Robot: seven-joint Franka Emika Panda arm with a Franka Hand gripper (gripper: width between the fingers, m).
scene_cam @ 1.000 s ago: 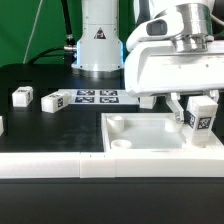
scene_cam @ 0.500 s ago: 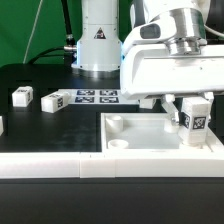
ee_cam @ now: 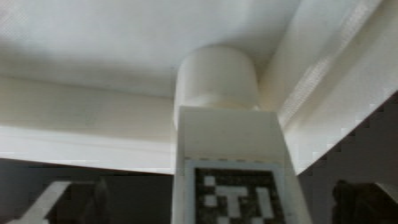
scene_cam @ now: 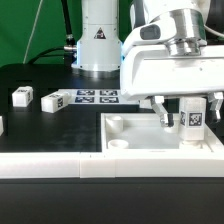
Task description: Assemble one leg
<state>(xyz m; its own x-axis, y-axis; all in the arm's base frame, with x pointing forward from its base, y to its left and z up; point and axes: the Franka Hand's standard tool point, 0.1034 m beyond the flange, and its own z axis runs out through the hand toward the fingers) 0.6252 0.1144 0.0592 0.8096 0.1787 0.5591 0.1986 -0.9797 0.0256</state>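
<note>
One leg point(scene_cam: 194, 118) stands upright in the tray point(scene_cam: 150, 150), long axis vertical; fingers point(scene_cam: 165, 116) spread wide either side, not touching.

The arm's base column point(scene_cam: 97, 48) is seen to be white and rounded. A black triangular label point(scene_cam: 100, 33) with a small light mark inside is carried on its front, and a silver-grey band point(scene_cam: 95, 66) is set around its foot. The wrist flange point(scene_cam: 186, 18) is formed as a grey, shiny metal cylinder. The gripper point(scene_cam: 189, 117) is built from a broad white housing point(scene_cam: 160, 70) with softly rounded edges, and two short light grey fingers point(scene_cam: 165, 112) are fitted beneath it. Finer lettering on the label cannot be read.
</note>
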